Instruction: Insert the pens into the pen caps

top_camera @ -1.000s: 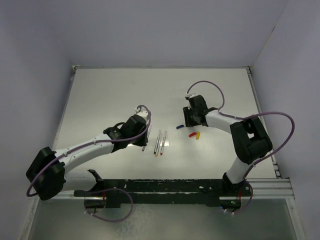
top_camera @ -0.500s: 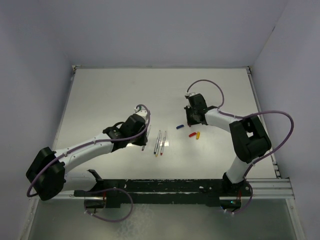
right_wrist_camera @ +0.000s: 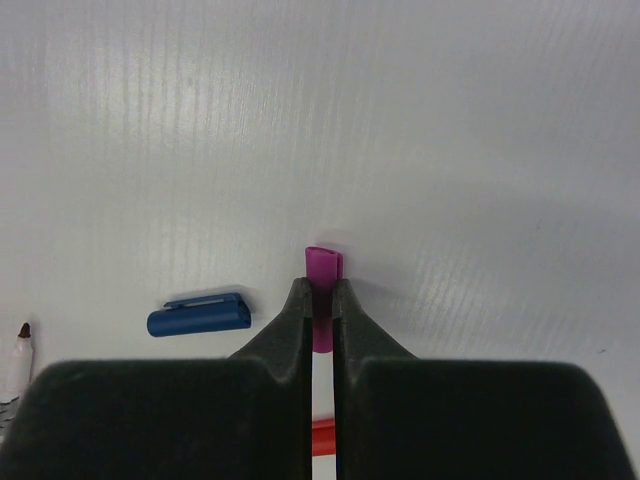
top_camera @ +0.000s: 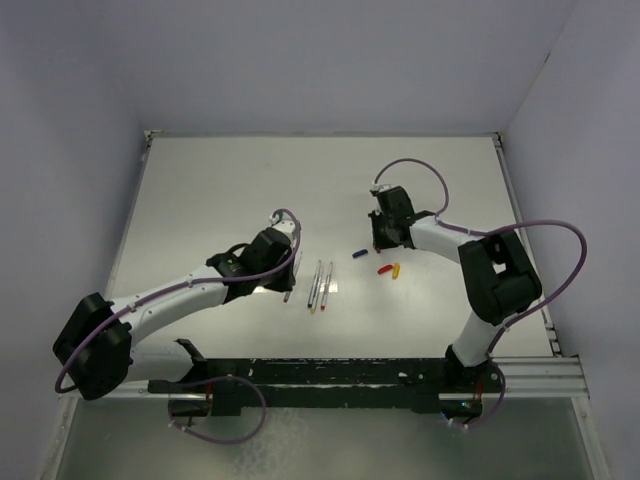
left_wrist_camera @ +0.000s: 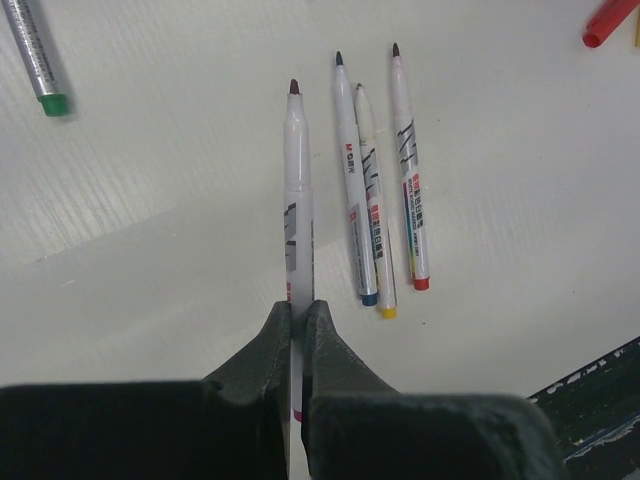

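**Top, left-wrist and right-wrist views, read left to right.** The table is bounded by raised edges at its left, far and right sides. A broad bare stretch lies between the arms and the far edge.

The left gripper is closed on the rear of a purple-tipped pen, whose nib projects forward over the surface. In the left-wrist view a green-ended pen lies apart at upper left.

Just right of the held pen, three pens lie side by side and nearly parallel, some touching. Their end plugs are blue, yellow and red. A narrow strip of table separates them from the held pen.

Further right, the blue cap lies alone. The red cap and yellow cap lie just beside each other, nearer the front.

The right gripper is clamped on the purple cap, whose end shows past the fingertips. Open table extends from there to the right edge.
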